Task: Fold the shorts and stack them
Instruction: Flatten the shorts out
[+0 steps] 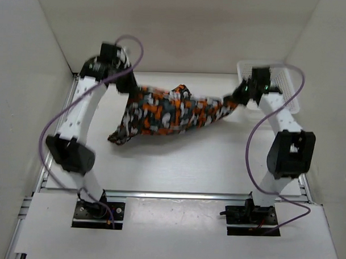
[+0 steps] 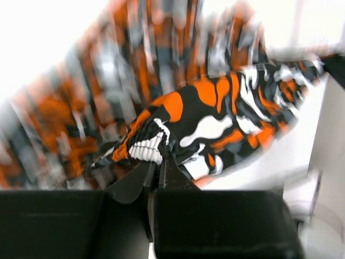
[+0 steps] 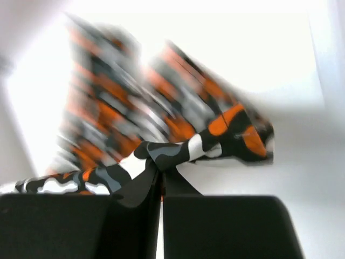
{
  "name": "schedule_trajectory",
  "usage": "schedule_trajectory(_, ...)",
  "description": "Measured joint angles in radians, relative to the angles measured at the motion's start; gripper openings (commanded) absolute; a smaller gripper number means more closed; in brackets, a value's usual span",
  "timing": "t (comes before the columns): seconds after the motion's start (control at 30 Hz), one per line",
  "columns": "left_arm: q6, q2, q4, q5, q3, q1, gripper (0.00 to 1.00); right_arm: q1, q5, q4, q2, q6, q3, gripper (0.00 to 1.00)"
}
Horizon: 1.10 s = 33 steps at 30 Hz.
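The camouflage shorts (image 1: 171, 112), printed in orange, black, white and grey, hang stretched between my two grippers above the back of the table. My left gripper (image 1: 128, 85) is shut on their left edge; in the left wrist view its fingers pinch the shorts (image 2: 194, 124) at the gripper (image 2: 160, 164). My right gripper (image 1: 236, 100) is shut on their right edge; in the right wrist view the shorts (image 3: 172, 151) run across the closed gripper (image 3: 160, 172). One corner droops to the table at the lower left (image 1: 117, 138).
A white mesh basket (image 1: 288, 82) stands at the back right corner, just behind my right gripper. White walls enclose the table on the left, back and right. A metal rail (image 1: 170, 195) runs along the near edge by the arm bases.
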Motion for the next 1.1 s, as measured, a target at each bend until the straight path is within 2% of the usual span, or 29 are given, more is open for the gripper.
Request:
schedule_trajectory(0.07,0.023,0.203,-0.016,-0.001,0.341,0.05,0.11,0.0,0.002,0.006,0.1,-0.001,0.288,0.0)
schedule_trajectory(0.13,0.025,0.305,0.03,0.016,0.53,0.094,0.11,-0.001,-0.002,0.006,0.14,0.002,0.49,0.0)
schedule_trajectory(0.23,0.019,0.289,0.043,0.052,0.595,0.143,0.11,-0.001,-0.016,0.009,0.123,0.01,0.65,0.0)
schedule_trajectory(0.3,0.018,0.222,0.067,0.068,0.574,0.153,0.11,0.003,-0.023,0.013,0.067,0.009,0.644,0.0)
schedule_trajectory(0.37,0.025,0.119,0.082,0.083,0.513,0.151,0.11,0.004,-0.016,0.023,-0.031,0.004,0.539,0.0)
schedule_trajectory(0.43,0.035,-0.014,0.118,0.098,0.388,0.138,0.11,0.003,-0.003,0.037,-0.146,0.0,0.381,0.0)
schedule_trajectory(0.53,0.049,-0.267,0.164,0.132,0.066,0.112,0.11,0.006,0.003,0.055,-0.335,-0.004,0.065,0.0)
schedule_trajectory(0.63,0.051,-0.5,0.212,0.16,-0.349,0.1,0.11,0.013,0.002,0.062,-0.452,-0.008,-0.229,0.0)
schedule_trajectory(0.73,0.04,-0.591,0.218,0.147,-0.706,0.105,0.12,0.023,0.002,0.067,-0.472,-0.01,-0.477,0.0)
schedule_trajectory(0.77,0.034,-0.574,0.209,0.14,-0.786,0.106,0.19,0.027,0.0,0.07,-0.468,-0.01,-0.554,0.0)
schedule_trajectory(0.8,0.029,-0.529,0.192,0.134,-0.827,0.106,0.43,0.029,0.0,0.061,-0.465,-0.007,-0.616,0.0)
schedule_trajectory(0.93,0.008,-0.357,0.176,0.076,-0.785,0.102,0.86,0.02,0.044,0.026,-0.471,-0.006,-0.719,0.0)
schedule_trajectory(1.03,-0.03,-0.342,0.167,0.034,-0.716,0.105,0.86,0.018,0.063,0.031,-0.512,-0.011,-0.717,0.0)
schedule_trajectory(1.1,-0.058,-0.369,0.161,0.016,-0.695,0.105,0.83,0.018,0.073,0.031,-0.544,-0.018,-0.713,0.0)
